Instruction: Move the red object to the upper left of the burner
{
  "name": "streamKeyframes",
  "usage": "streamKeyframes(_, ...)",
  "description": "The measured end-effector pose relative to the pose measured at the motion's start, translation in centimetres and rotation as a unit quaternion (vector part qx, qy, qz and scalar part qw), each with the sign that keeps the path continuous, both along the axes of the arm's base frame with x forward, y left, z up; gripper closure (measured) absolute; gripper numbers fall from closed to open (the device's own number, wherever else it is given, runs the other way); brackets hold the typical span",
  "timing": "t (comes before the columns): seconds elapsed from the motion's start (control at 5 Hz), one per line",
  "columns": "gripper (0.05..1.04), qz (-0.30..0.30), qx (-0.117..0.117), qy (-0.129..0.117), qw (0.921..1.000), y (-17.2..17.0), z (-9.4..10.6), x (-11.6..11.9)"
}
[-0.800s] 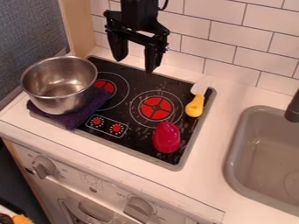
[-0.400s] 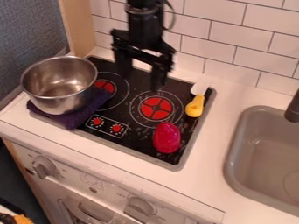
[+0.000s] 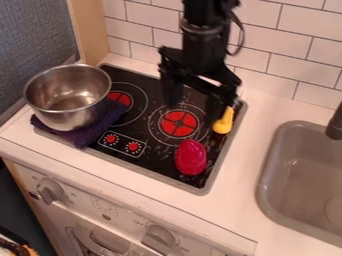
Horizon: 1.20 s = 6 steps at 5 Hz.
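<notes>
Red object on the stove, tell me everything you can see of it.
The red object is a deep pinkish-red, rounded oval, somewhat narrower at the end toward the burner. Its surface has a slight sheen, perhaps plastic. It lies near the front right corner of the black cooktop, which is all that visibly touches it. I can't tell what it represents.

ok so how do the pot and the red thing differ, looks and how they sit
The pot is shiny silver metal, while the red thing is one solid red-pink. The pot is clearly the bigger of the two; the red thing is small beside it. The pot is open at the top and sits on a purple cloth, whereas the red thing is a closed, rounded shape lying directly on the black cooktop. Both are at the cooktop.
</notes>
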State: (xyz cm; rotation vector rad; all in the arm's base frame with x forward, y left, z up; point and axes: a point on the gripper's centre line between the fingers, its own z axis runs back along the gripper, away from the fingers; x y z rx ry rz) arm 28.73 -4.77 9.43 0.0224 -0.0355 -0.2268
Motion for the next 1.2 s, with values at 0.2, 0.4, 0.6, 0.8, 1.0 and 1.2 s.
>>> streamKeyframes(0.2, 0.083, 0.020, 0.003, 0.006, 0.9998, -0.1, -1.2, -0.7)
streamKeyframes(0.4, 0.083, 0.033, 0.016, 0.005, 0.9993, 0.7, -3.5, -1.3)
streamKeyframes(0.6, 0.083, 0.035, 0.010, -0.013, 0.9993, 1.0, -5.6, -2.2)
streamKeyframes(0.8, 0.083, 0.037, 0.007, -0.032, 0.9988, 0.7, -6.7, -2.5)
streamKeyframes(1.0, 0.083, 0.037, -0.003, -0.044, 0.9983, 0.3, -6.9, -2.1)
streamKeyframes(1.2, 0.083, 0.051, -0.013, -0.049, 0.9974, 0.7, -7.0, -1.4)
